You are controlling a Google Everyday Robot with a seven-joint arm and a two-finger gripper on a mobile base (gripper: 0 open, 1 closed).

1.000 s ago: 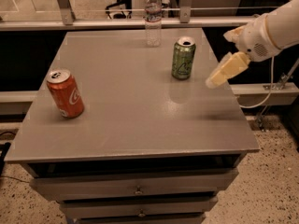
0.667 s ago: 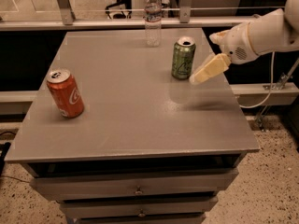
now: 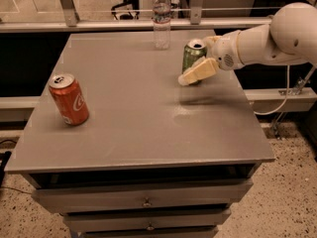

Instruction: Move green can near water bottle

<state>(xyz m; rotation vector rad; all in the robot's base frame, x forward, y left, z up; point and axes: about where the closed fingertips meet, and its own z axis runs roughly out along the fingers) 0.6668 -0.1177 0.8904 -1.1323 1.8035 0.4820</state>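
Grey cabinet top [image 3: 124,133]: my gripper [image 3: 195,74] is against the can [image 3: 193,49].
The can stands right of the bottle [image 3: 161,19]. I cannot tell whether I grip it; a glancing push could topple it.

My gripper [image 3: 188,78] hangs against the green can [image 3: 191,56], upper right of frame. Open grey tabletop [image 3: 148,133] runs from it to the water bottle [image 3: 161,20] at top centre; the orange-red soda can [image 3: 69,99] stands well apart, left.
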